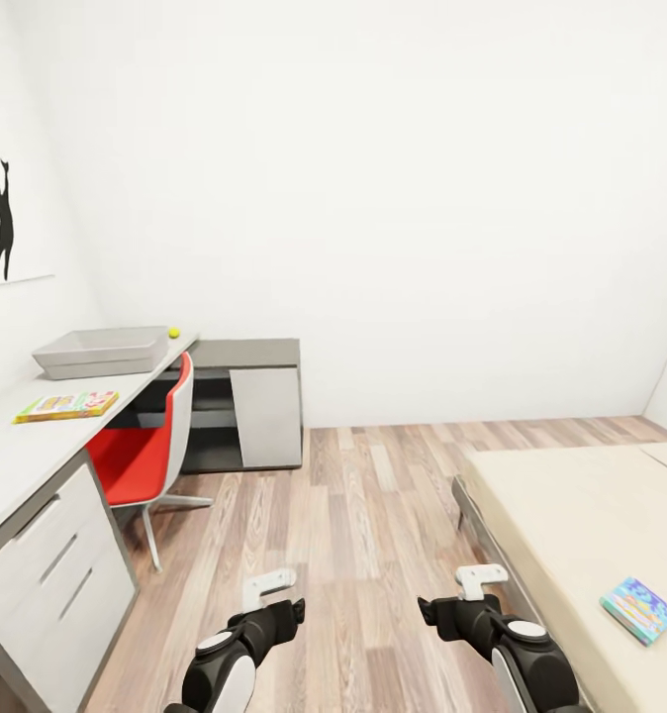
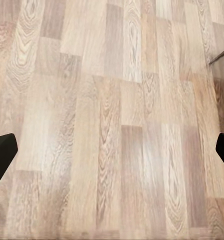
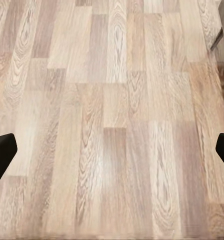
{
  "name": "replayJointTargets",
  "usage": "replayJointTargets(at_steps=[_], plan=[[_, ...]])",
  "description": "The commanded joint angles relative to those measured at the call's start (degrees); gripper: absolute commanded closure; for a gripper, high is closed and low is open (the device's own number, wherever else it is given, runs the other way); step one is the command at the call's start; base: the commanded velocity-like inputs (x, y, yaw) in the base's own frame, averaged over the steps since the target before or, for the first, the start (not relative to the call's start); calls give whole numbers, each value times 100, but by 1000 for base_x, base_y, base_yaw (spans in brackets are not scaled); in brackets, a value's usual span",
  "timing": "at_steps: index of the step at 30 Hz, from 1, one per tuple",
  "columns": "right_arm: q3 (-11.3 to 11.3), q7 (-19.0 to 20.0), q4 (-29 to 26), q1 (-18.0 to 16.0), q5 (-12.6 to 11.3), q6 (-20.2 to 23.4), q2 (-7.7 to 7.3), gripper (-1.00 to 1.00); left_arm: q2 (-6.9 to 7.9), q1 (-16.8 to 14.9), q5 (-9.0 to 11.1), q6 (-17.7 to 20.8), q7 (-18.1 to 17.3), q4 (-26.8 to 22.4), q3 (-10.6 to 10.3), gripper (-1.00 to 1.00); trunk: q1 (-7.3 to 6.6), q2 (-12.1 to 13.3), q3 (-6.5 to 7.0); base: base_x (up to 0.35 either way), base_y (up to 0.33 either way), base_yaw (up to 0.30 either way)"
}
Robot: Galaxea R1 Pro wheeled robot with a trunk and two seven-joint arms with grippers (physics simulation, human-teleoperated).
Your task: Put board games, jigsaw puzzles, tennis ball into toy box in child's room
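Observation:
The toy box (image 1: 101,352), a shallow grey bin, stands on the table (image 1: 7,465) at the left, by the wall. A small tennis ball (image 1: 173,333) lies just beyond its right end. A yellow-green board game (image 1: 66,405) lies flat on the table nearer me. A light blue board game (image 1: 639,609) rests on the bed (image 1: 571,515) at the right. The jigsaw puzzles are out of view. My left gripper (image 1: 267,588) and right gripper (image 1: 480,579) hang low over the wood floor, both open and empty, their dark fingertips (image 2: 2,155) (image 3: 2,152) spread wide apart.
A red chair (image 1: 145,446) is tucked against the table's edge. A lower cabinet (image 1: 244,401) stands at the table's far end. Wood-plank floor (image 1: 373,515) stretches between table and bed. A black silhouette picture (image 1: 2,223) hangs on the left wall.

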Motion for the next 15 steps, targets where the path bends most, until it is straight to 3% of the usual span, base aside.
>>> replayJointTargets(at_steps=[1,7,15], plan=[[-4,21,-5,-3,5,26,1,-100,1,-4,60,10,56,-8,-7,-100,-3,-4,-6,-305,-86,2],[-4,21,-5,-2,5,19,1,-100,0,-4,62,7,56,-9,-7,-100,-3,-4,-6,-273,-81,1],[9,17,-9,-2,5,31,15,-100,0,-4,62,5,56,-7,-7,-100,-3,-4,-6,-107,-34,0]])
